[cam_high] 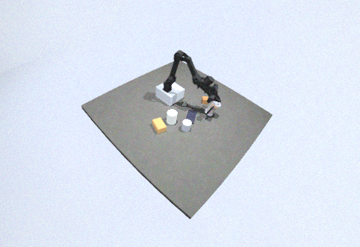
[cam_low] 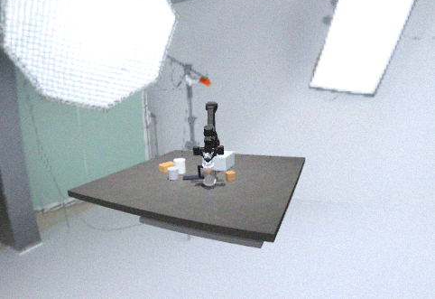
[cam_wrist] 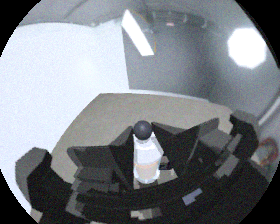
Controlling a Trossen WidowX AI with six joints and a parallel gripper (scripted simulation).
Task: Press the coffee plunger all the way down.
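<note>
The coffee press (cam_high: 210, 113) (cam_low: 208, 181) (cam_wrist: 147, 167) is a clear, pale vessel with a white top and a brownish band inside. It stands upright on the table. Its dark round plunger knob (cam_wrist: 142, 130) sits above the lid in the wrist view. My gripper (cam_high: 214, 98) (cam_low: 208, 155) (cam_wrist: 141, 126) is directly above the press, pointing down, and is shut on the plunger knob, with one finger on each side. The fingers hide the knob in the top and exterior views. How far the plunger rod stands out of the lid is too small to tell.
A small orange block (cam_high: 205, 100) (cam_low: 230, 176) stands close to the press. A dark flat pad (cam_high: 191, 116), a lilac cylinder (cam_high: 187, 125) (cam_low: 173, 173), a white cylinder (cam_high: 172, 117) (cam_low: 180, 165) and a yellow-orange block (cam_high: 159, 125) (cam_low: 166, 167) lie to one side. A white box (cam_high: 169, 95) (cam_low: 225, 161) is near the arm's base.
</note>
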